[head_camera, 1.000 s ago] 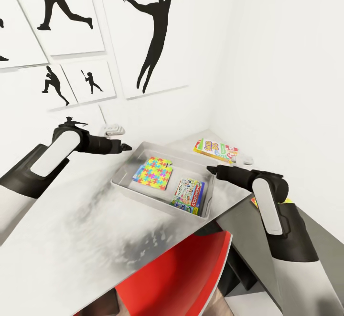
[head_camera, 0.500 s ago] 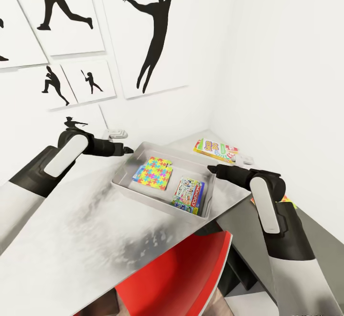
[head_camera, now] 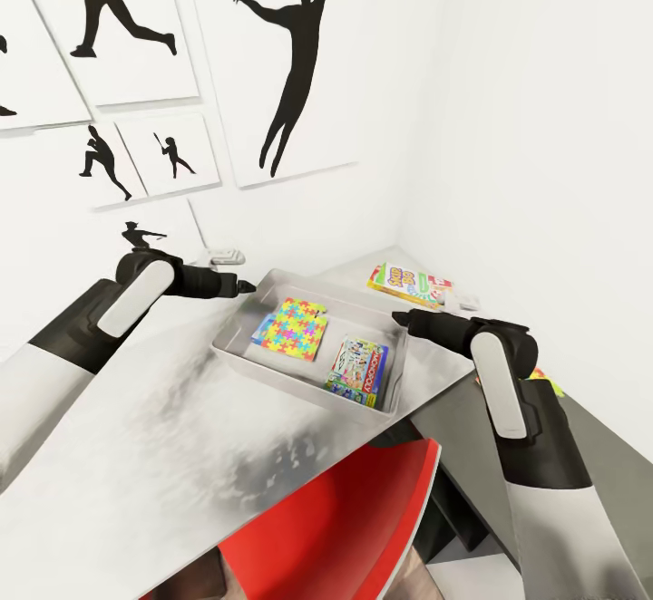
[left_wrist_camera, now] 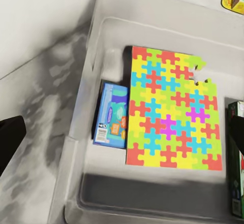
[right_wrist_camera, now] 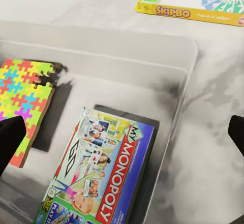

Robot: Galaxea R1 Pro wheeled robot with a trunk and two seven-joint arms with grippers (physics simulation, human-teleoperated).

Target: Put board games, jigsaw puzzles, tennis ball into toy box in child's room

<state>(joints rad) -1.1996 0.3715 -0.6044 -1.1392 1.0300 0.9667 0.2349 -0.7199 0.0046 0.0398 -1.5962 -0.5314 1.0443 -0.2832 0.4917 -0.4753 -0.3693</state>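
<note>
While spread wide and empty, hanging at opposite ends of the toy box (head_camera: 290,384) on the table (head_camera: 163,437): left gripper (head_camera: 247,286) at its far left corner, right gripper (head_camera: 399,317) by its right rim. Inside, lying flat: one jigsaw puzzle (head_camera: 292,328) and two board games, one Monopoly game (head_camera: 358,372) and one blue game (left_wrist_camera: 111,115) half under the puzzle; beyond, on the far right, one Skip-Bo game (head_camera: 410,285). Since a second ago: left arm a little nearer the box, right barely shifted, toys unmoved.
</note>
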